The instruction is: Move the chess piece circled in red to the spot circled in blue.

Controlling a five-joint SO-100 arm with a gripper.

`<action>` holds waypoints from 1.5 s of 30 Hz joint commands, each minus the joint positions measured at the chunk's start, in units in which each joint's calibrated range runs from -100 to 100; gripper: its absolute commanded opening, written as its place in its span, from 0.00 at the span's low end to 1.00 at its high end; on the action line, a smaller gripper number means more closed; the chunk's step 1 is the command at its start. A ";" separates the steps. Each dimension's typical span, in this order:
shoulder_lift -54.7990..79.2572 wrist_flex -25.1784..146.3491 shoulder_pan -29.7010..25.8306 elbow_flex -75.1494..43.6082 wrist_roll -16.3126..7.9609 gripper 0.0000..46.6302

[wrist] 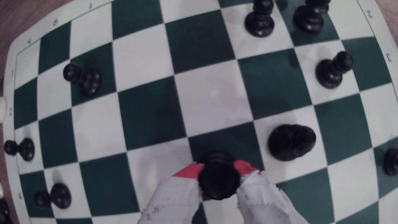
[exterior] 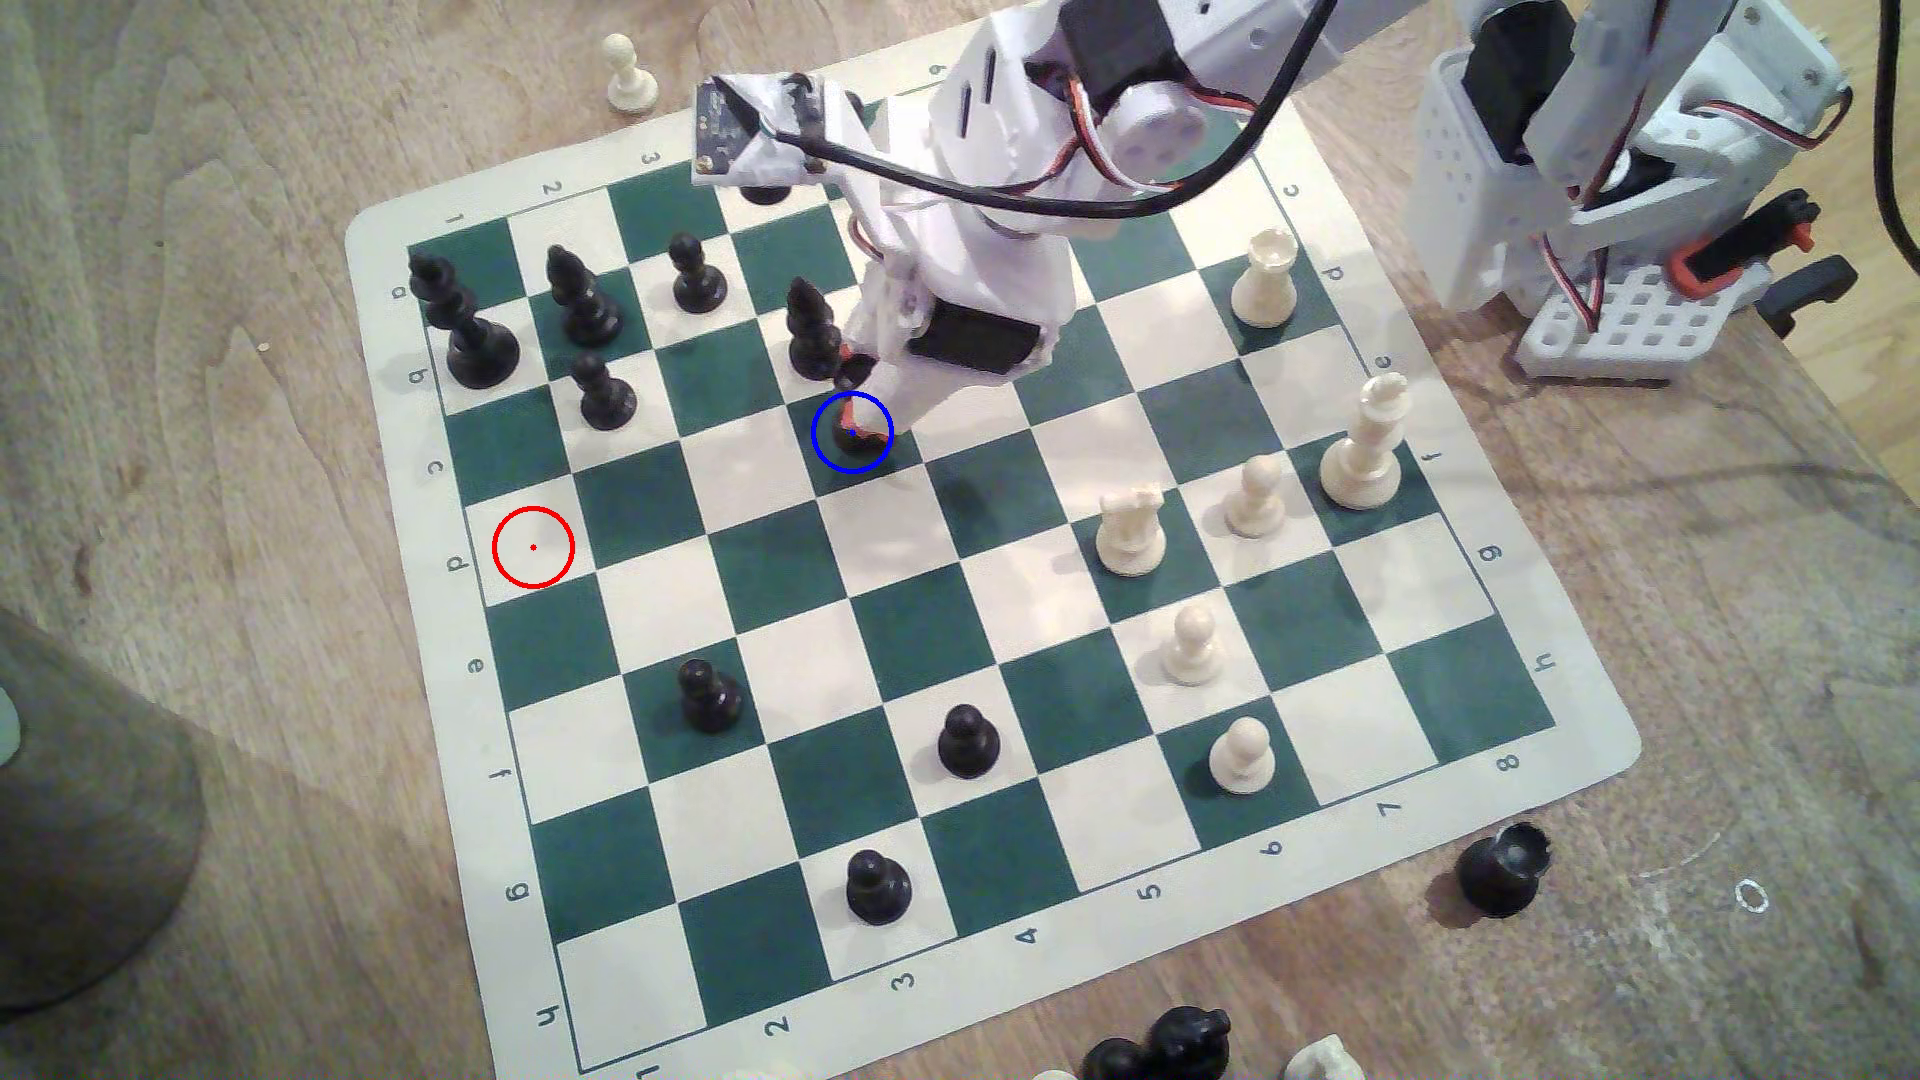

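The chess piece circled in red (wrist: pixel 218 183) is a short, stout black piece with a broad flat top. My gripper (wrist: pixel 219 169) is shut on it, with one red-tipped white finger pressed against each side. In the exterior view, the gripper (exterior: pixel 862 410) reaches down over the spot circled in blue (exterior: pixel 829 436), a dark green square, and the piece (exterior: pixel 857 444) shows dark inside the ring. Its base is over that green square (wrist: pixel 226 142). I cannot tell whether it touches the board. The red ring (exterior: pixel 533 547) marks a bare white square toward the exterior view's left.
A tall black bishop (exterior: pixel 812 327) stands close beside the gripper. More black pieces (exterior: pixel 587 301) crowd the far left of the board, with black pawns (exterior: pixel 966 739) in front. White pieces (exterior: pixel 1130 532) stand on the right. A black piece (exterior: pixel 1503 867) lies off the board.
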 commanded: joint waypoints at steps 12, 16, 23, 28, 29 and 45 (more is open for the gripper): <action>2.98 -3.91 1.47 -1.97 0.49 0.01; 2.98 -3.91 1.16 -2.06 0.39 0.14; 3.07 -3.42 1.32 -2.51 0.59 0.46; 1.03 -0.06 1.24 -2.69 1.03 0.47; 0.52 0.60 1.16 -2.69 1.07 0.47; -25.28 27.62 -6.11 -0.34 0.78 0.39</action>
